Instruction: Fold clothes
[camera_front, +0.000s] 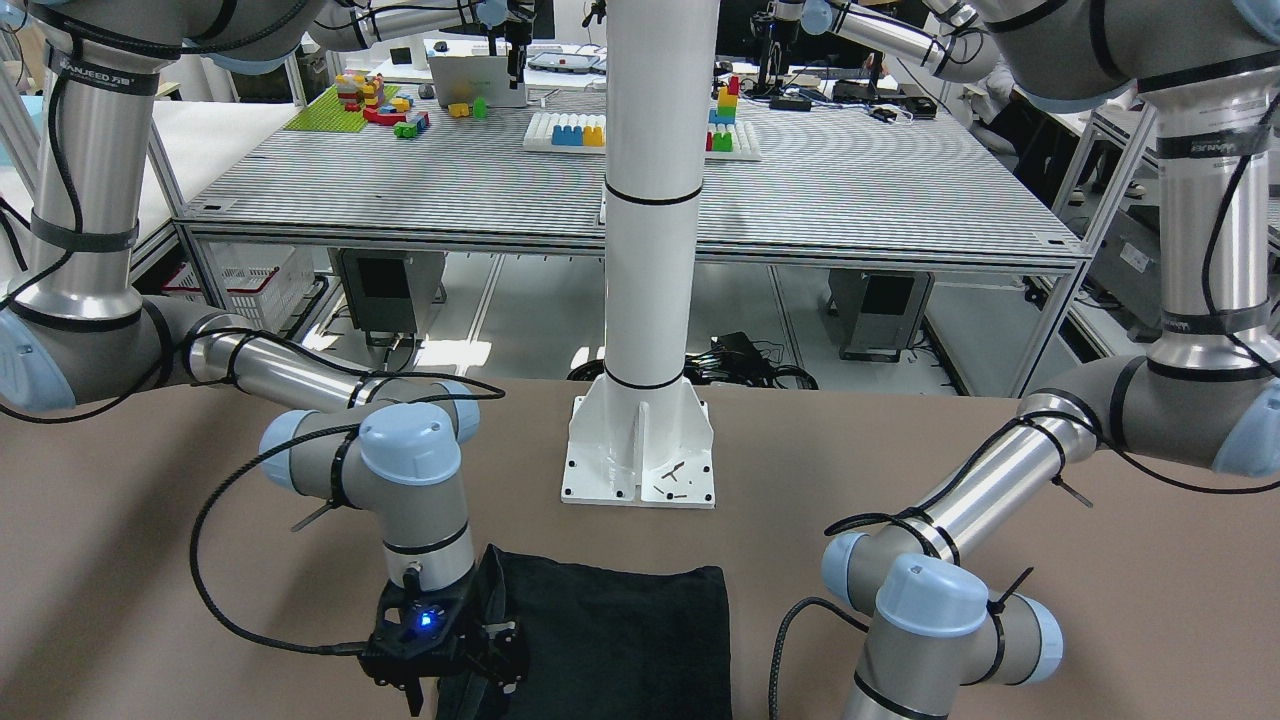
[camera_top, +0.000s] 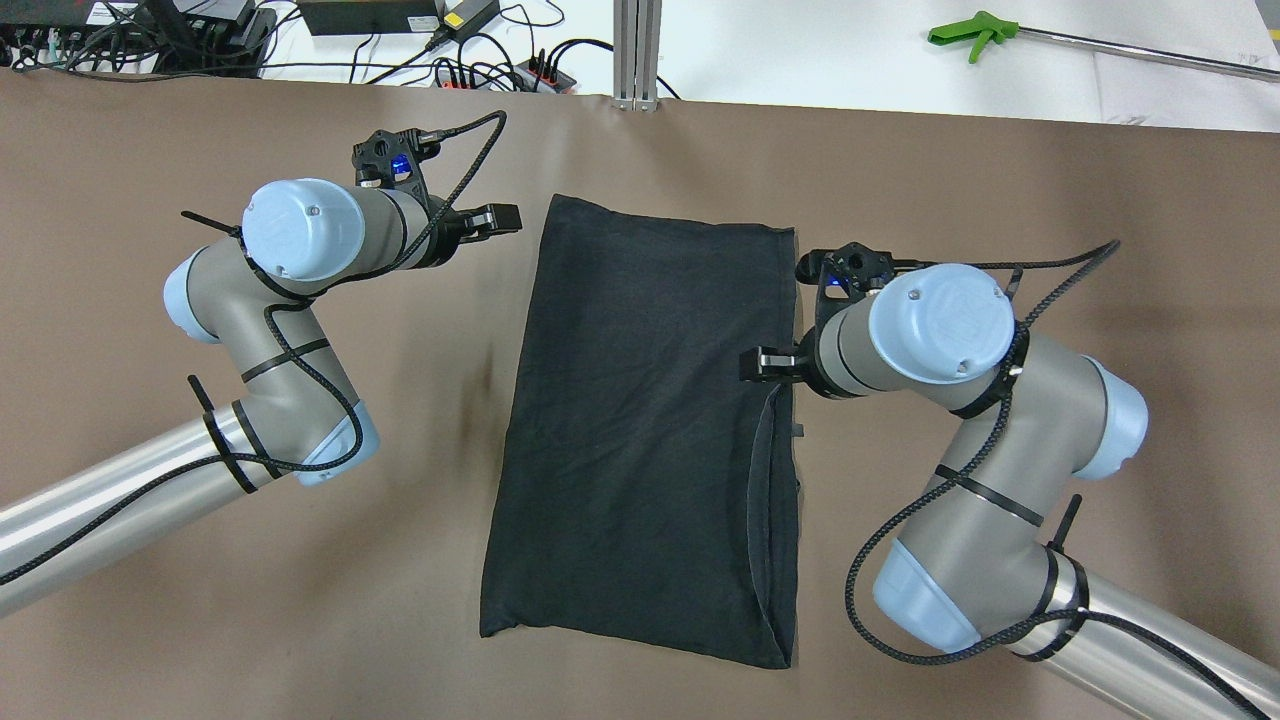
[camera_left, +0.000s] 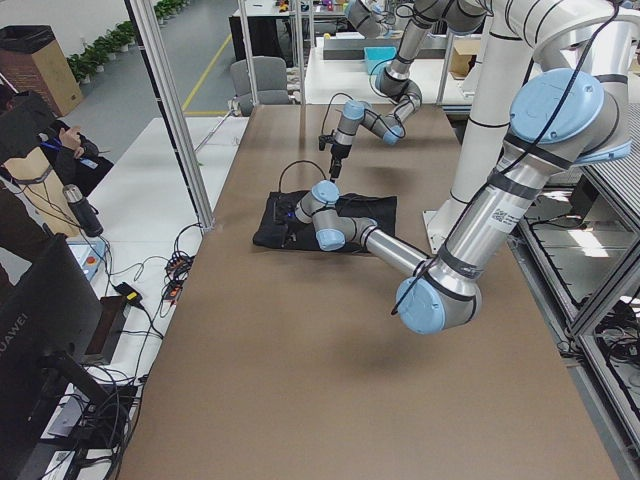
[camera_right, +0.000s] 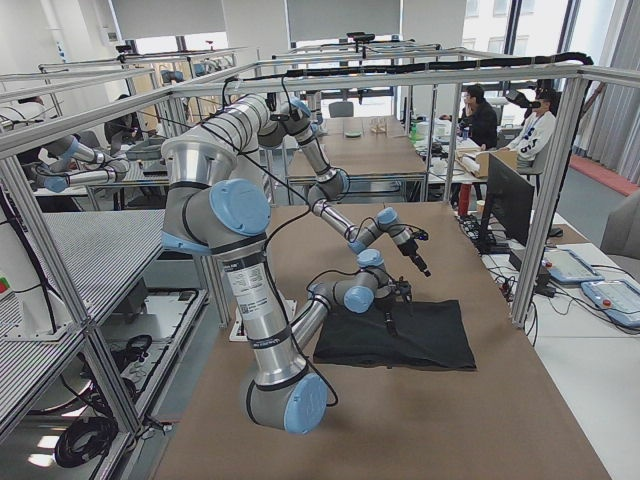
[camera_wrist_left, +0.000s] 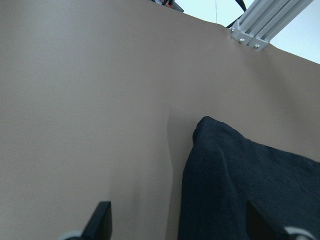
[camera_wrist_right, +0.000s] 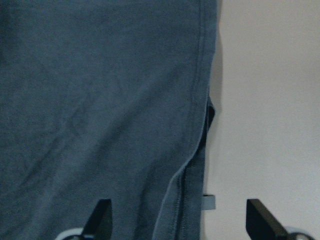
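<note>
The black garment (camera_top: 640, 420) lies flat on the brown table, a long rectangle with a narrow layered hem along its right edge. It also shows in the front view (camera_front: 620, 640). My left gripper (camera_top: 495, 220) is open and empty, just left of the garment's far left corner; the left wrist view shows that corner (camera_wrist_left: 240, 175) between the open fingers (camera_wrist_left: 102, 220). My right gripper (camera_top: 760, 362) is open over the garment's right edge, about midway along it; the right wrist view shows the hem (camera_wrist_right: 195, 150) between the fingers (camera_wrist_right: 260, 220).
The white pillar's base plate (camera_front: 640, 450) stands on the table behind the garment. An aluminium post (camera_top: 637, 50), cables (camera_top: 450, 60) and a green tool (camera_top: 975, 35) lie beyond the table's far edge. Bare brown table (camera_top: 300, 620) surrounds the garment.
</note>
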